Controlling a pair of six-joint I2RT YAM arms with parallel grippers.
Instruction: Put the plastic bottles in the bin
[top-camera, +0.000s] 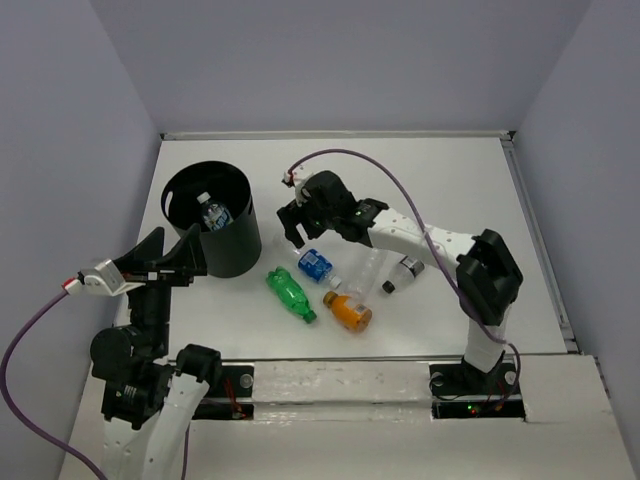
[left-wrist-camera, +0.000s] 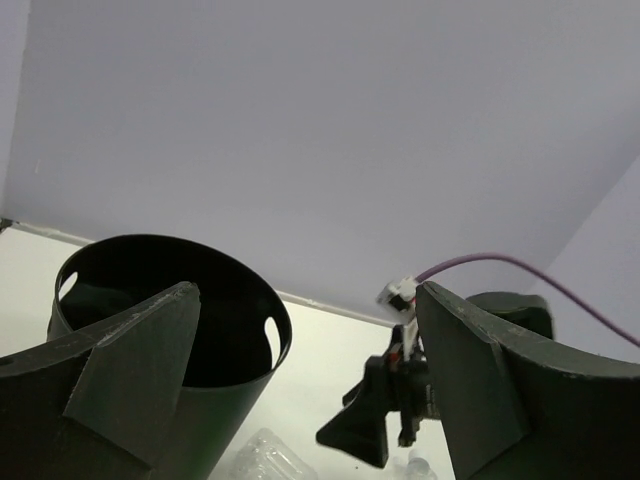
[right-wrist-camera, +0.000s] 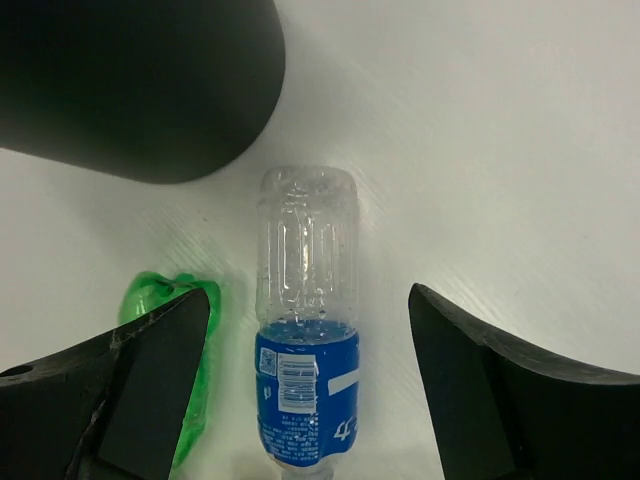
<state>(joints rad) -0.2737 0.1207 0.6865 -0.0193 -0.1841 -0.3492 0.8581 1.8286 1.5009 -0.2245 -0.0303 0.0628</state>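
— Where does the bin (top-camera: 212, 225) stand?

— Upright on the counter (top-camera: 450, 180), close to the left edge and nearer the far-left corner than the near-left one. One bottle with a blue-white label (top-camera: 213, 213) lies inside it.

— And the other bottles?

— You have five lying on the counter, around the middle and toward the near edge. The blue-label bottle (top-camera: 314, 263) is just beside the bin. The green bottle (top-camera: 291, 294) lies next to it, and the orange bottle (top-camera: 348, 311) is the closest to the near edge. A clear bottle without label (top-camera: 365, 270) and a dark-label bottle (top-camera: 403, 272) lie more toward the right edge.

— How are my right jaws?

— Your right jaws are spread wide and hold nothing. They hang over the blue-label bottle. In the right wrist view it lies between the two fingers (right-wrist-camera: 150, 390), no finger touches it, and its clear end points to the bin.

— And the left jaws?

— Also spread wide, with nothing between them. They are raised near the near-left corner, just beside the bin's wall, and they point at the bin.
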